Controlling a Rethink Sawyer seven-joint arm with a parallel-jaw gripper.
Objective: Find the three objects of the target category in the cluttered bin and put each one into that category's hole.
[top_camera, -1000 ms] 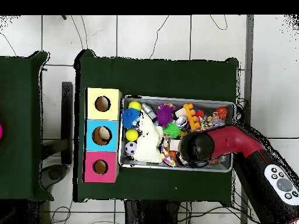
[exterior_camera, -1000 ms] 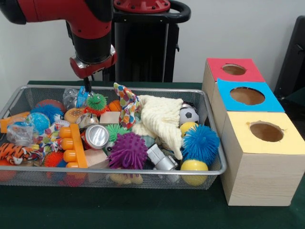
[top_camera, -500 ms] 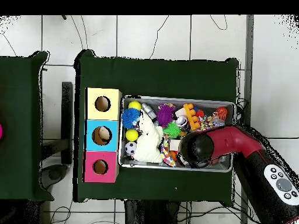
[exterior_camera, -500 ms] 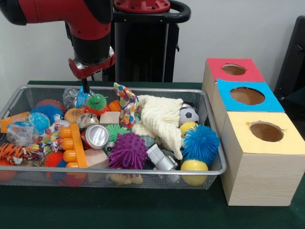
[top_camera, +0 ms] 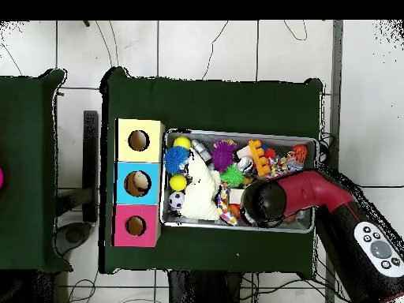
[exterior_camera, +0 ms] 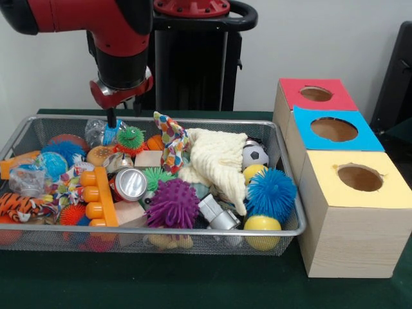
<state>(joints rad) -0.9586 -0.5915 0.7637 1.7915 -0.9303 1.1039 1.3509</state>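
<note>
A wire bin [exterior_camera: 193, 232] on the green table is full of toys. Among them are a purple spiky ball [exterior_camera: 172, 203], a blue spiky ball [exterior_camera: 270, 192], a small green spiky ball [exterior_camera: 131, 136], yellow balls [exterior_camera: 262, 230], a soccer ball [exterior_camera: 255, 154], a drink can [exterior_camera: 131, 183] and a cream cloth [exterior_camera: 215, 164]. My gripper [exterior_camera: 111, 119] hangs over the bin's far left part, just above a clear and blue packet [exterior_camera: 103, 133] beside the green ball. In the overhead view the arm's head [top_camera: 267, 201] hides the gripper.
Three wooden boxes with round holes stand in a row to the right of the bin: red top [exterior_camera: 315, 94], blue top [exterior_camera: 335, 129], yellow top [exterior_camera: 359, 178]. An orange block toy [exterior_camera: 100, 196] and a patterned cloth [exterior_camera: 170, 138] lie among the clutter.
The gripper has lowered a little and drifted slightly left in the front view. The toys in the bin have not shifted.
</note>
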